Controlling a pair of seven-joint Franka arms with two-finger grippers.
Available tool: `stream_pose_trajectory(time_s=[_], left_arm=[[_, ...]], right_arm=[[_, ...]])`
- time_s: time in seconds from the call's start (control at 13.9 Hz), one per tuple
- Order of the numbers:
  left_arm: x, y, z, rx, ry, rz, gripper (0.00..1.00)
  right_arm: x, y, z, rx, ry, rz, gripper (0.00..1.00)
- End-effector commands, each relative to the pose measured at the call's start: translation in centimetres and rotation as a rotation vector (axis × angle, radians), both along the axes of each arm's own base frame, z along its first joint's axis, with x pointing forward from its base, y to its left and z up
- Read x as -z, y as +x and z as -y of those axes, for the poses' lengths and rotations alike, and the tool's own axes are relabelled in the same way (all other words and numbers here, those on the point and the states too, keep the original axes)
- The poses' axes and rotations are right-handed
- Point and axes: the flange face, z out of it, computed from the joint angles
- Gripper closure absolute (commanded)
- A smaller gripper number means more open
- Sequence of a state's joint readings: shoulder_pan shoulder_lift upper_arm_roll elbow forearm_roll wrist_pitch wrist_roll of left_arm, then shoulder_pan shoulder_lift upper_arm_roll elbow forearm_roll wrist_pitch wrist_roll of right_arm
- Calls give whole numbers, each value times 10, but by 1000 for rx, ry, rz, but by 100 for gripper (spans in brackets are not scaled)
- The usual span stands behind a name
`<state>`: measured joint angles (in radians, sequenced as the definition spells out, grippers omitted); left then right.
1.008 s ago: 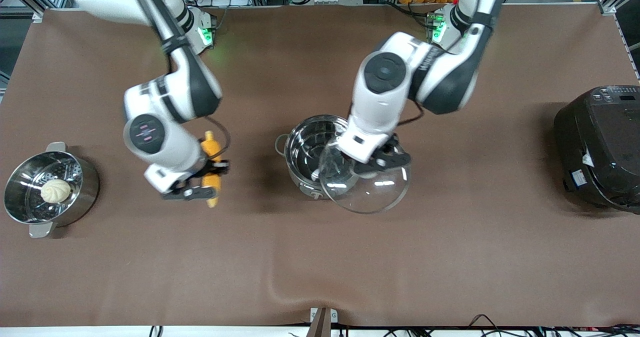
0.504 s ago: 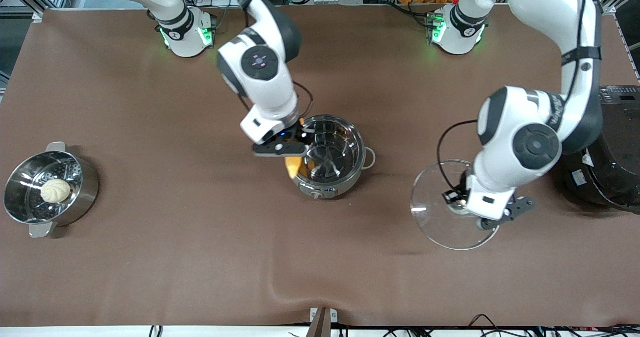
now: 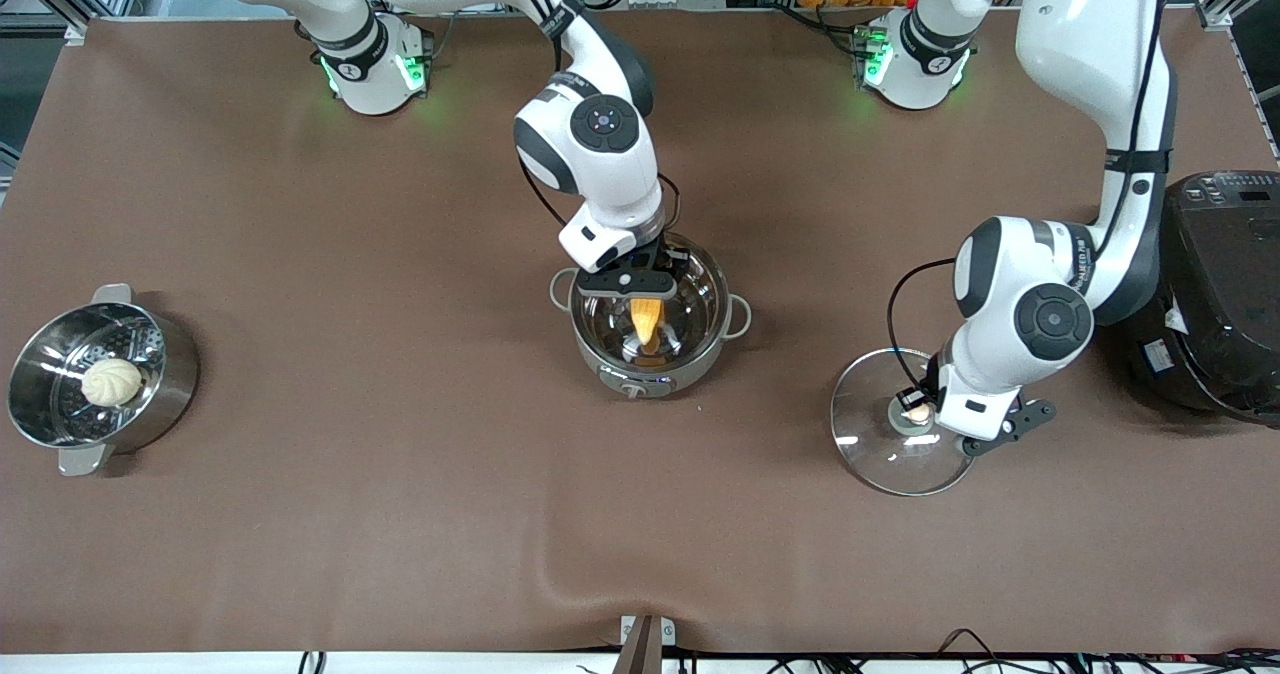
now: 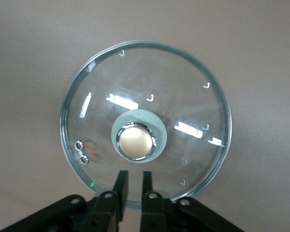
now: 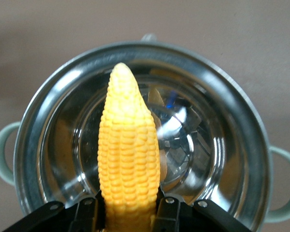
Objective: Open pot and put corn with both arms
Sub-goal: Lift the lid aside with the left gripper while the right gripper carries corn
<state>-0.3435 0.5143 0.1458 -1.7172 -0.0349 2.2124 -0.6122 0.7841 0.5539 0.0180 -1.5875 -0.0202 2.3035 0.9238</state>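
The steel pot (image 3: pixel 662 378) stands uncovered at the table's middle. My right gripper (image 3: pixel 632 282) is over it, shut on the thick end of the yellow corn (image 3: pixel 647 322). The cob's tapered tip points down into the pot. In the right wrist view the fingers (image 5: pixel 166 212) clamp the corn (image 5: pixel 128 154) over the pot (image 5: pixel 232 92). The glass lid (image 3: pixel 880 454) lies flat on the table toward the left arm's end, knob (image 3: pixel 915 414) up. My left gripper (image 3: pixel 1003 429) hovers over the lid's knob (image 4: pixel 137 141). The gripper (image 4: pixel 133 175) is empty, with only a narrow gap.
A steel steamer pot (image 3: pixel 62 352) holding a white bun (image 3: pixel 110 381) stands at the right arm's end. A large black cooker (image 3: pixel 1210 294) stands at the left arm's end, close to the left arm's elbow and the lid. The brown cloth has a wrinkle (image 3: pixel 545 564) near the front edge.
My right gripper has carried the corn from the pot's rim to over its middle. My left gripper has set the lid flat on the table and come off its knob.
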Motion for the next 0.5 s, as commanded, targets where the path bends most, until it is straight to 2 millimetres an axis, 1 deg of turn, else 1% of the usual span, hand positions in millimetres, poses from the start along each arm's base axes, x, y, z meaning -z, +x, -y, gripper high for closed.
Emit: stream_pose_trajectory(time_s=[0.0, 0.14, 0.22, 0.29, 0.36, 0.43], left_arm=[[-9, -15, -3, 25, -15, 12, 100], [-13, -15, -3, 40, -18, 17, 100], [-19, -14, -5, 49, -20, 24, 100], [-23, -15, -4, 53, -22, 26, 100], [-25, -15, -5, 57, -22, 28, 100], [-27, -15, -5, 66, -23, 29, 100]], right_arm=[[-8, 17, 7, 24, 4, 17, 69], [-11, 26, 10, 37, 12, 23, 69], [-10, 27, 10, 45, 13, 22, 63], [-7, 26, 9, 48, 13, 19, 39], [-3, 23, 5, 44, 9, 14, 0], [-4, 23, 5, 45, 11, 14, 0]])
